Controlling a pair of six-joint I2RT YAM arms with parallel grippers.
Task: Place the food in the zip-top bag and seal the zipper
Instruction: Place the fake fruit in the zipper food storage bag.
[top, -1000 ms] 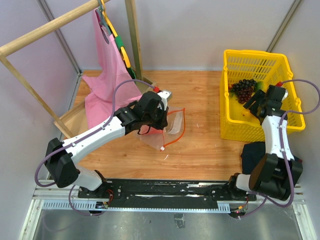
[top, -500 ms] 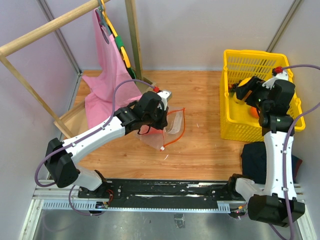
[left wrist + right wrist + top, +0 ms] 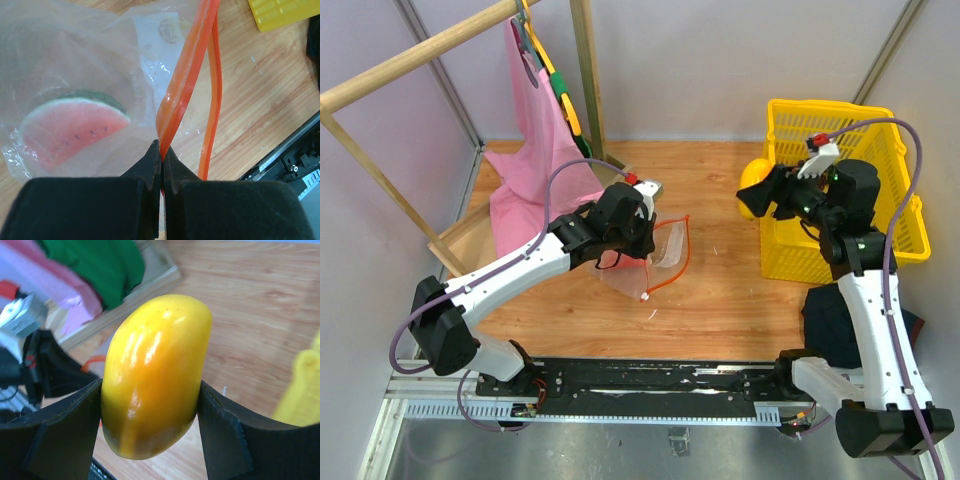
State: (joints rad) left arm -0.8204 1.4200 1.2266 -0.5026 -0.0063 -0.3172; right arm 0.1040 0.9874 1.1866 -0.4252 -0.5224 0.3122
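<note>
Grip on your right claw [image 3: 150, 410] is firm: its two dark fingers stand wide and pinch the yellow-orange mango [image 3: 150, 355] by its flanks, with the fruit upright between them. From above, you hold that mango in the air just left of the yellow basket [image 3: 820, 105], over the bare wooden tabletop [image 3: 720, 290].

Your left claw [image 3: 161, 155] is pressed together on the zipper [image 3: 187, 75], nipping one orange-red strip between its tips. The other strip bows away to the right, so the mouth gapes. Beyond the tips the clear zip-top bag [image 3: 75, 60] lies crinkled on the tabletop, its white label [image 3: 160, 45] facing up. The watermelon slice [image 3: 75, 130] sits inside it, rind away from you. The bag rests beside the pink cloth [image 3: 535, 150], well apart from the mango.
</note>
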